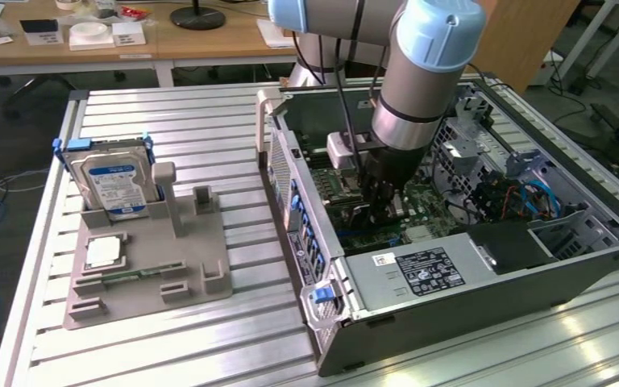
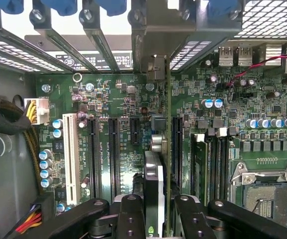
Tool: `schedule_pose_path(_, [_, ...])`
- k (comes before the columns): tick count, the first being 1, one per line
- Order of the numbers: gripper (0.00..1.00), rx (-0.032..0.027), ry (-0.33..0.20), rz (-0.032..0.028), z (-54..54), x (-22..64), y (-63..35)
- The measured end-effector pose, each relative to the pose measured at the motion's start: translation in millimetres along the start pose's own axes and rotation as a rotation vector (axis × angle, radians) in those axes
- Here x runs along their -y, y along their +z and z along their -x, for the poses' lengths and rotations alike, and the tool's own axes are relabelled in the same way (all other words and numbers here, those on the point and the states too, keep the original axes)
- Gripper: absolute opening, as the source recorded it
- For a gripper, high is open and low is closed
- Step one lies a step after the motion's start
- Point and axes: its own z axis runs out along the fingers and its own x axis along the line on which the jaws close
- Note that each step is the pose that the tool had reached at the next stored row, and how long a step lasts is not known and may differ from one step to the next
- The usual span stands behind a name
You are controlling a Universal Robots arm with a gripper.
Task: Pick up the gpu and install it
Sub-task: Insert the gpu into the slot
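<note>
Your tool (image 2: 155, 219) grips the gpu (image 2: 154, 184) edge-on, so it can meet the slot (image 2: 176, 149) (case (image 1: 482, 298) lying open on your worktop (image 1: 159, 339)).

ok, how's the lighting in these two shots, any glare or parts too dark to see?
Exterior view: evenly lit, with bright glare streaks on the ribbed metal table; the computer case interior is shadowed beneath the arm. Wrist view: the motherboard is clear, backlit vent openings wash out white, and the gripper fingers holding the gpu are dark.
</note>
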Motion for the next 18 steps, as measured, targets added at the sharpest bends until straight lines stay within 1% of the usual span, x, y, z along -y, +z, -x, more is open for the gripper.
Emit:
schedule_pose_path(6, [0.28, -0.0004, 0.000, 0.0002, -0.2, -2.3, 1.4])
schedule_pose_path(7, [0.28, -0.0005, 0.000, 0.0002, -0.3, -2.7, 2.7])
schedule_pose_path(8, [0.28, -0.0008, 0.000, 0.0002, -0.5, -3.2, 6.3])
schedule_pose_path(11, [0.28, -0.0004, 0.000, 0.0006, -0.6, -3.4, 9.7])
schedule_pose_path(18, [0.28, 0.0000, 0.000, 0.0002, -0.6, -3.3, 10.2])
